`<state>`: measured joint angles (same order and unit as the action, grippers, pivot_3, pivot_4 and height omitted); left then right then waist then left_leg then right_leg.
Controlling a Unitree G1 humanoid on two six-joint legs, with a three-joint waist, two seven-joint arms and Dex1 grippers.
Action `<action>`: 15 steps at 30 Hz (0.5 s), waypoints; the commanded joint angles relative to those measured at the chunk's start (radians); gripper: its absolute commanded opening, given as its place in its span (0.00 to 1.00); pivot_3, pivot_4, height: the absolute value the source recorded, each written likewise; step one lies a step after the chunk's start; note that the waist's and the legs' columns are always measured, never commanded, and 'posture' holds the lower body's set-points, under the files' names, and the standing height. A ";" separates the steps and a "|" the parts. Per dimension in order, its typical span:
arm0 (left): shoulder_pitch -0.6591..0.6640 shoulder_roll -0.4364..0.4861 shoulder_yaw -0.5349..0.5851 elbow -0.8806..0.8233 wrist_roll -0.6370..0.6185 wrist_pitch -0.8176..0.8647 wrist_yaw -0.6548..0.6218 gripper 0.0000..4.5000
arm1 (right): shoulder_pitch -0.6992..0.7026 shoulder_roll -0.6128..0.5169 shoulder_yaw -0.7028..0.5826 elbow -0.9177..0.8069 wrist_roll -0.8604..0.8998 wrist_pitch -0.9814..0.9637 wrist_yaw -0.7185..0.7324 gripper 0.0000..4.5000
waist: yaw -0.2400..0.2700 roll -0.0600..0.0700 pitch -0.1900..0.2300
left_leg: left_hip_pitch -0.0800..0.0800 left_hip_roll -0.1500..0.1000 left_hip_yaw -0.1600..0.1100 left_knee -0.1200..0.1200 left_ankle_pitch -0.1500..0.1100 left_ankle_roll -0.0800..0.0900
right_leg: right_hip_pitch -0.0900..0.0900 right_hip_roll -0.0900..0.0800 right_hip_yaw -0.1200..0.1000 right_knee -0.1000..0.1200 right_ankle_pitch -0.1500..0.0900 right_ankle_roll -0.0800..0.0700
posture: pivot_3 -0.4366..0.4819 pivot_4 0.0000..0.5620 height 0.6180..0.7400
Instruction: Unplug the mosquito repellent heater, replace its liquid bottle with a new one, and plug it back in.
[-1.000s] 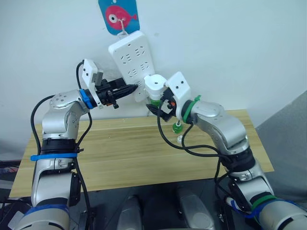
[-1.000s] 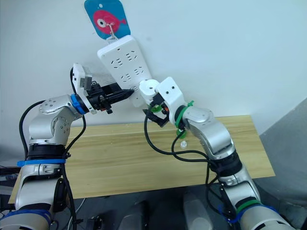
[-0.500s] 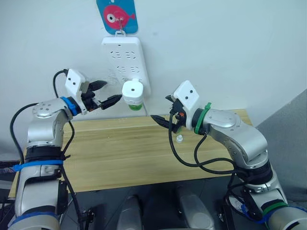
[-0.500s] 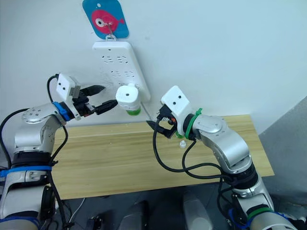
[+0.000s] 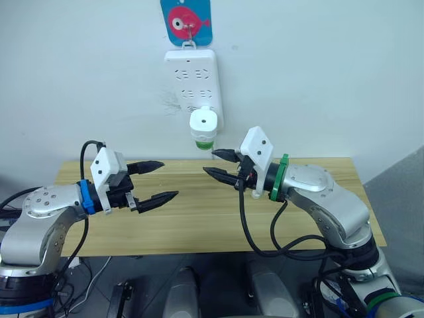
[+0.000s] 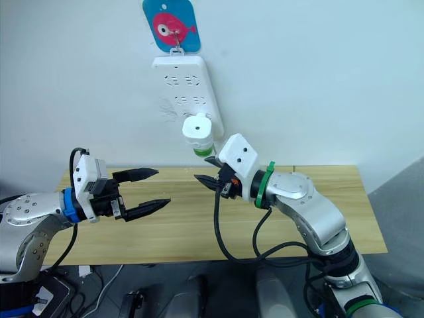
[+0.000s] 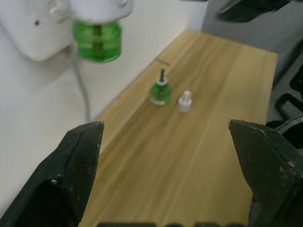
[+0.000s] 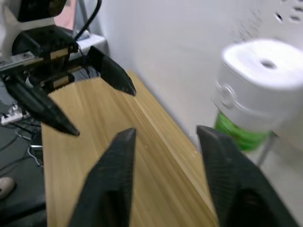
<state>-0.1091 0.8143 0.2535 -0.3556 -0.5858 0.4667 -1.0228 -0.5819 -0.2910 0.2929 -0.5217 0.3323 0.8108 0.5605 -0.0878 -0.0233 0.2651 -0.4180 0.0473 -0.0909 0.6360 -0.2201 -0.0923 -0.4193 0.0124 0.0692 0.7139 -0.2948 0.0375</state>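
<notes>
The white mosquito repellent heater [image 5: 203, 124] sits plugged into the white power strip [image 5: 191, 76] on the wall, with a green liquid bottle [image 5: 205, 143] under it. My left gripper [image 5: 167, 179] hovers open and empty over the wooden table [image 5: 199, 222], well left of and below the heater. My right gripper [image 5: 210, 162] hangs just below the heater, its fingers a little apart with nothing between them. The left wrist view shows a second small green bottle [image 7: 160, 91] standing on the table beside a white cap [image 7: 184, 100]. The heater [image 8: 262, 78] is also close in the right wrist view.
A blue tag with a red fish [image 5: 186, 20] hangs above the power strip. A thin cord [image 7: 83, 97] runs down the wall from the strip to the table's back edge. The wall stands right behind the table.
Both grippers have let go and drawn back from the heater, which now hangs plugged into the strip. The left gripper opened and dropped over the table. The right gripper's fingers narrowed.
</notes>
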 commanded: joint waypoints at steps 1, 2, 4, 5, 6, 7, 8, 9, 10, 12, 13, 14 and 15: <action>0.000 -0.003 0.013 -0.053 -0.023 0.016 0.031 1.00 | -0.039 0.028 0.009 0.021 -0.024 -0.043 -0.026 0.11 | 0.001 0.000 0.000 | 0.000 0.000 0.000 0.000 0.000 0.000 | 0.000 0.000 0.000 0.000 0.000 0.000 | 0.41 0.36 1.00; -0.004 -0.003 0.010 -0.054 -0.024 0.021 0.035 1.00 | -0.048 0.039 0.012 0.038 -0.033 -0.049 -0.037 0.05 | 0.001 0.000 0.000 | 0.000 0.000 0.000 0.000 0.000 0.000 | 0.000 0.000 0.000 0.000 0.000 0.000 | 0.41 0.36 1.00; -0.013 -0.004 0.005 -0.053 -0.024 0.024 0.039 1.00 | -0.061 0.055 0.018 0.064 -0.051 -0.062 -0.051 0.02 | 0.001 0.000 0.000 | 0.000 0.000 0.001 0.000 0.000 0.000 | 0.000 0.000 0.000 0.000 0.000 0.000 | 0.41 0.36 1.00; -0.019 -0.005 -0.001 -0.052 -0.021 0.024 0.040 1.00 | -0.069 0.065 0.020 0.081 -0.063 -0.070 -0.062 0.02 | 0.002 0.000 0.000 | 0.000 0.000 0.001 0.000 0.000 0.000 | 0.000 0.000 0.000 0.000 0.000 0.000 | 0.41 0.36 1.00; -0.026 -0.006 -0.007 -0.051 -0.017 0.022 0.041 1.00 | -0.075 0.074 0.021 0.096 -0.074 -0.077 -0.073 0.02 | 0.002 0.000 0.000 | 0.000 0.000 0.001 -0.001 0.000 0.000 | -0.001 0.000 0.000 0.000 0.000 0.000 | 0.41 0.36 1.00; -0.032 -0.008 -0.013 -0.051 -0.014 0.019 0.042 1.00 | -0.081 0.080 0.022 0.110 -0.085 -0.085 -0.082 0.02 | 0.002 0.000 0.000 | 0.000 0.000 0.001 -0.001 0.000 0.000 | -0.001 0.000 0.000 -0.001 0.000 0.000 | 0.41 0.35 1.00; -0.039 -0.009 -0.019 -0.053 -0.015 0.022 0.044 1.00 | -0.086 0.085 0.022 0.123 -0.094 -0.091 -0.088 0.02 | 0.002 0.000 0.000 | -0.001 0.000 0.001 -0.001 0.000 0.000 | -0.001 0.000 0.000 -0.001 0.000 0.000 | 0.41 0.35 1.00; -0.048 -0.012 -0.025 -0.054 -0.016 0.025 0.048 1.00 | -0.090 0.087 0.020 0.136 -0.102 -0.095 -0.091 0.02 | 0.002 0.000 0.000 | 0.000 0.000 0.001 -0.001 0.000 0.000 | -0.001 0.000 0.000 -0.001 0.000 0.000 | 0.41 0.35 1.00; -0.056 -0.013 -0.029 -0.056 -0.018 0.029 0.052 1.00 | -0.092 0.088 0.019 0.144 -0.107 -0.100 -0.093 0.02 | 0.002 0.000 0.000 | 0.000 0.000 0.001 -0.001 0.000 0.000 | -0.001 0.000 0.000 -0.001 0.000 0.000 | 0.41 0.35 1.00; -0.066 -0.015 -0.036 -0.056 -0.020 0.032 0.055 1.00 | -0.095 0.092 0.014 0.155 -0.112 -0.105 -0.095 0.02 | 0.002 0.000 0.000 | -0.001 0.000 0.001 -0.001 0.000 0.000 | -0.001 0.000 0.000 -0.001 0.000 0.000 | 0.40 0.35 1.00; -0.067 -0.014 -0.037 -0.057 -0.020 0.032 0.055 1.00 | -0.095 0.094 0.012 0.157 -0.113 -0.107 -0.095 0.02 | 0.002 0.000 0.000 | 0.000 0.000 0.001 -0.001 0.000 0.000 | -0.001 0.000 0.000 -0.001 0.000 0.000 | 0.40 0.35 1.00; -0.070 -0.014 -0.040 -0.056 -0.020 0.031 0.054 1.00 | -0.096 0.095 0.010 0.160 -0.116 -0.108 -0.094 0.02 | 0.002 0.000 0.000 | 0.000 0.000 0.001 -0.001 0.000 0.000 | -0.001 0.000 0.000 0.000 0.000 0.000 | 0.40 0.35 1.00; -0.075 -0.014 -0.043 -0.055 -0.020 0.033 0.056 1.00 | -0.098 0.097 0.005 0.165 -0.120 -0.110 -0.097 0.02 | 0.002 0.000 0.000 | 0.000 0.000 0.001 -0.001 0.000 0.000 | -0.001 0.000 0.000 0.000 0.000 0.000 | 0.40 0.35 1.00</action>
<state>-0.1708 0.7990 0.2073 -0.3818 -0.5917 0.4991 -0.9707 -0.6558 -0.2025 0.3137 -0.3383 0.2177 0.7268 0.4711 -0.0862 -0.0233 0.2651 -0.4185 0.0475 -0.0899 0.6353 -0.2202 -0.0923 -0.4200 0.0123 0.0694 0.7134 -0.2947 0.0373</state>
